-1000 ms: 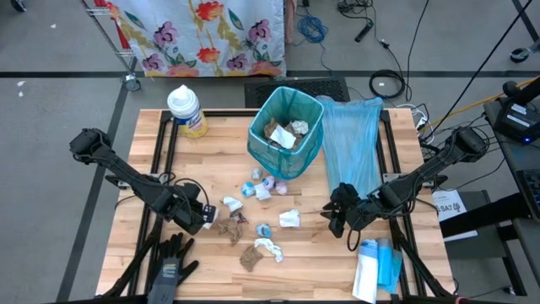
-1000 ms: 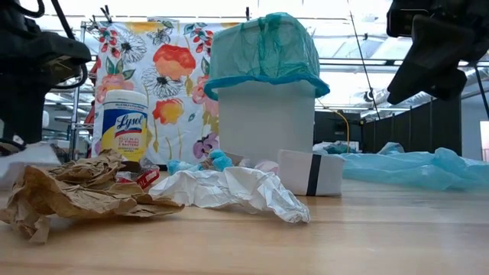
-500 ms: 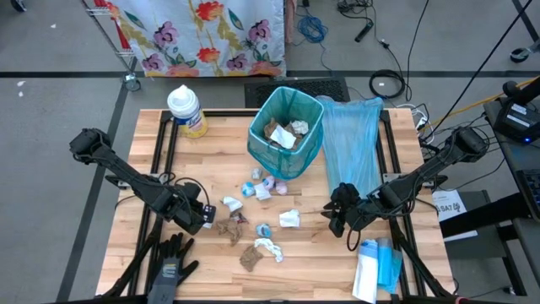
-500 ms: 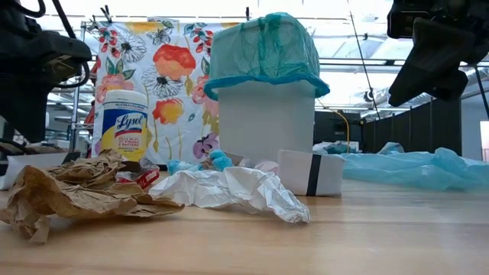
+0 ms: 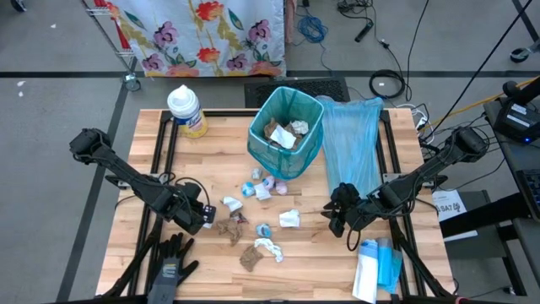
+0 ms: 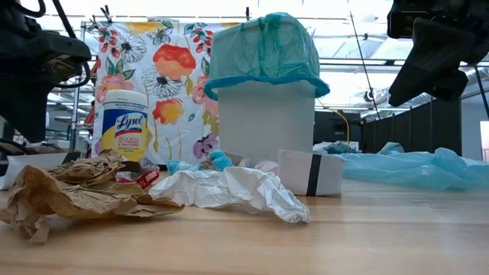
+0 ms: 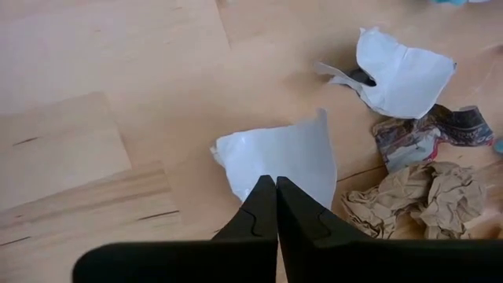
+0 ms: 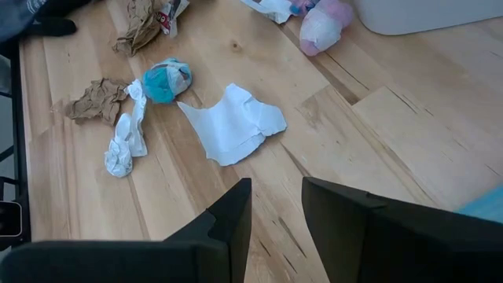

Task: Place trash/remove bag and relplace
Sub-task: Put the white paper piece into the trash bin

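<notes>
At the table's near edge lie a black glove (image 5: 169, 266) on the left and a flat pack of white and blue bags (image 5: 375, 268) on the right. Just beyond, the left gripper (image 5: 202, 217) sits low over the wood with its fingers pressed together above a white tissue (image 7: 283, 161). The right gripper (image 5: 336, 213) hovers above bare boards with its fingers parted and nothing between them; a white paper scrap (image 8: 233, 123) lies ahead of it.

Between the two grippers the trash (image 5: 257, 245) is scattered: brown paper wads (image 6: 72, 191), white tissues, and bits of blue (image 8: 166, 79) and pink (image 8: 326, 22) wrapper, running from mid-table up to the foot of the bin.

Farther back stands the bin (image 5: 286, 133), lined with a teal bag (image 6: 263, 50) folded over its rim; a few brown and white scraps lie inside, well below the top. A loose blue bag (image 5: 353, 143) lies spread just right of it, reaching the far edge. A tub of wipes (image 5: 186, 111) stands at the far left corner. The left-hand boards and the near right middle are open wood.
</notes>
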You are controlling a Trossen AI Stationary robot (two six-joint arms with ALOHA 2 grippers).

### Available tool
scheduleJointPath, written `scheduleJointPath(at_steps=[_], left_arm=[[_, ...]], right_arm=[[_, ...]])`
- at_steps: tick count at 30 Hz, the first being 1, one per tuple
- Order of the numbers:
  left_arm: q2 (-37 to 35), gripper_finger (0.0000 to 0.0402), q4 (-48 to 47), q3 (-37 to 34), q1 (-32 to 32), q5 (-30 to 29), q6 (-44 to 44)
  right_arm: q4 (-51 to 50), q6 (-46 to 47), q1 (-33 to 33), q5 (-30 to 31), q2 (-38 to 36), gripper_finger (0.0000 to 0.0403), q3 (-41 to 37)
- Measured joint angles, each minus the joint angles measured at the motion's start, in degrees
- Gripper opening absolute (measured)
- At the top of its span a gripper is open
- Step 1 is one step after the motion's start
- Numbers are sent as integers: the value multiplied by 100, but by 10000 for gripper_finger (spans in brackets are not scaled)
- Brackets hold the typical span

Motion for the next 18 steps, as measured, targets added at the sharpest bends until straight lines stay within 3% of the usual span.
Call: scheduleJointPath(at_steps=[11, 18], left_arm=[[-312, 0, -66, 211, 395, -142, 585], [-595, 0, -1324, 1445, 1004, -533, 1591]], right_arm=[[0, 0, -2, -1, 0, 105, 0], [-37, 0, -2, 14, 0, 105, 0]])
